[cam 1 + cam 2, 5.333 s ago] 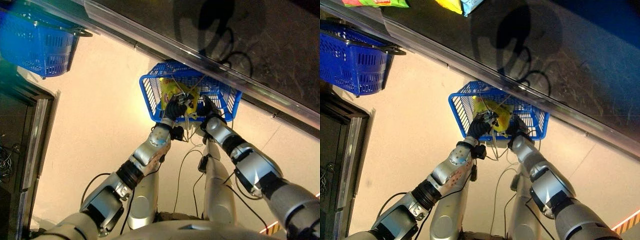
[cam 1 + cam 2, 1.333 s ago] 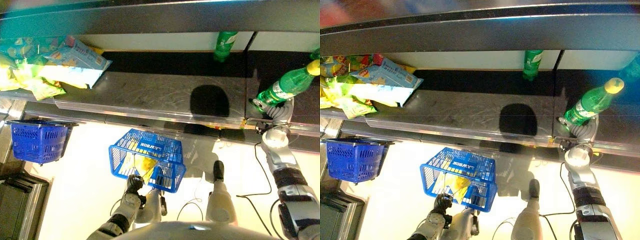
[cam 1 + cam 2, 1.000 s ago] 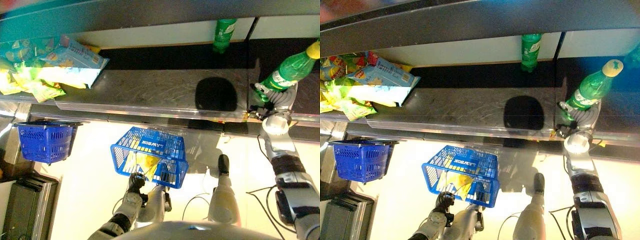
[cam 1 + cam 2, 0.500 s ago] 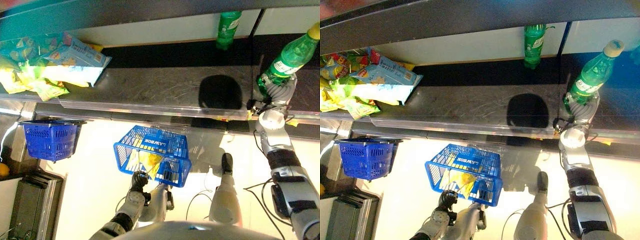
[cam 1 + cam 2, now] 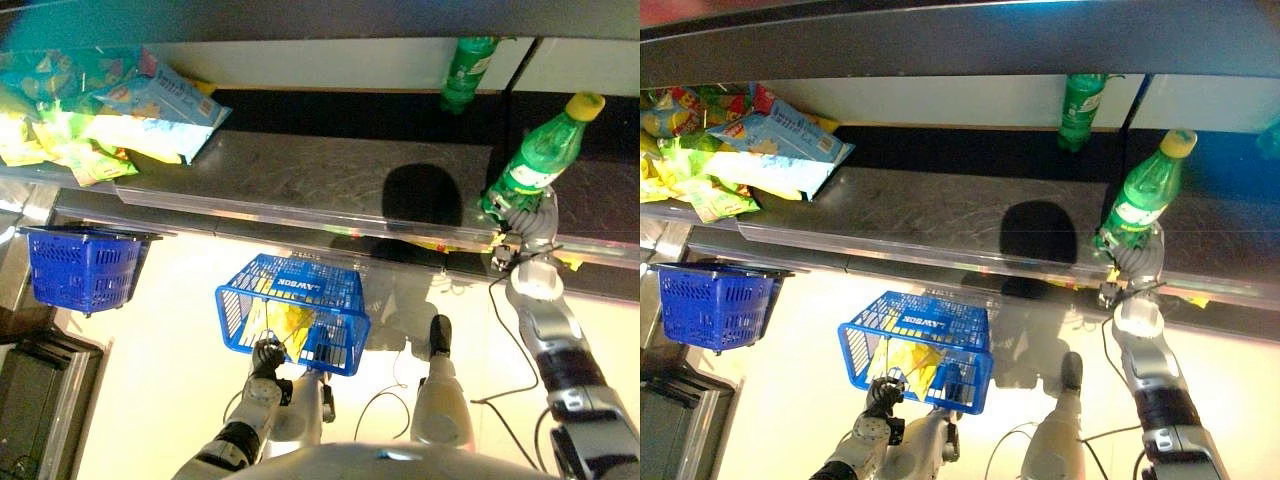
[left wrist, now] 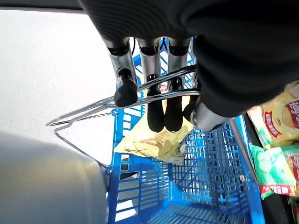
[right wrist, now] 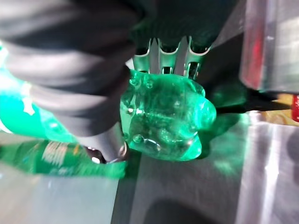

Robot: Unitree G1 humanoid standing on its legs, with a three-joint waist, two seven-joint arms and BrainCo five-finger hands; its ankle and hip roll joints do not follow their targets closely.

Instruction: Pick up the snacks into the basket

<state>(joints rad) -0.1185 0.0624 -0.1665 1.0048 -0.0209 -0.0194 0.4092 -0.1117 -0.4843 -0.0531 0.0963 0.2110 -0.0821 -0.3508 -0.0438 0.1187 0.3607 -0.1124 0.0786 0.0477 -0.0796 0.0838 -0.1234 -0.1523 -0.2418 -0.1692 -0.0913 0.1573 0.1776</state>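
Note:
A blue basket [image 5: 288,288] hangs by its wire handle [image 6: 93,109], and my left hand [image 5: 266,357] is shut on that handle above it. A yellow snack bag [image 5: 292,322] lies inside the basket, seen past my fingers [image 6: 155,109] in the left wrist view. At the right, my right hand [image 5: 527,212] is shut on the lower part of a green bottle [image 5: 535,160] with a yellow cap. It holds the bottle tilted above the steel shelf [image 5: 300,180]. The bottle's base [image 7: 163,114] shows close up in the right wrist view.
Several snack bags [image 5: 120,125] are piled at the shelf's left end. A second green bottle [image 5: 467,70] stands at the shelf's back. Another blue basket [image 5: 85,270] is under the shelf edge at the left. A dark cabinet [image 5: 30,390] stands at the lower left.
Five seconds ago both hands were at the basket. Within the last second my right hand has carried the bottle left and nearer the shelf's front edge. The basket stays held.

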